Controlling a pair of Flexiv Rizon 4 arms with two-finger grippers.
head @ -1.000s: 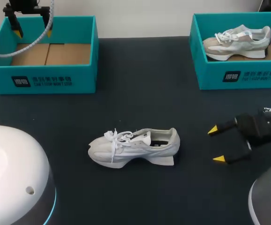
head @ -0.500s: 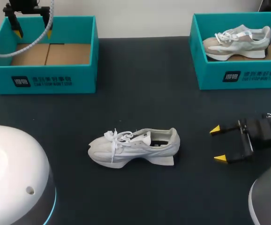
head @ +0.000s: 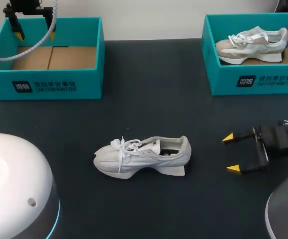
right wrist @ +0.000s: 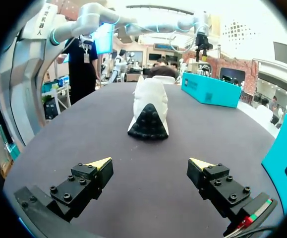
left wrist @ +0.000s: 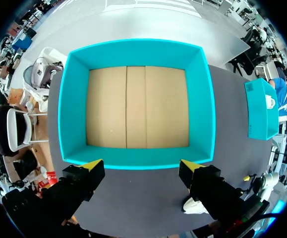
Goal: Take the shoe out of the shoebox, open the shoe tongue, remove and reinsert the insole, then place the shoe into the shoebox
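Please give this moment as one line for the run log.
shoe: on table, outside box | left gripper: open, above empty shoebox | right gripper: open, facing shoe heel, apart

Two teal shoeboxes point(head: 84, 84) point(head: 223, 79), two shoes point(head: 144, 157) point(head: 253, 44), two hands point(head: 34, 35) point(head: 231, 154)

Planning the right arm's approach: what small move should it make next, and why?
Probably move the right pincer forward toward the heel of the white shoe. It is open and aimed at that heel but well short of it, while the left pincer hangs over the empty shoebox at the far side, so the right arm looks better placed.
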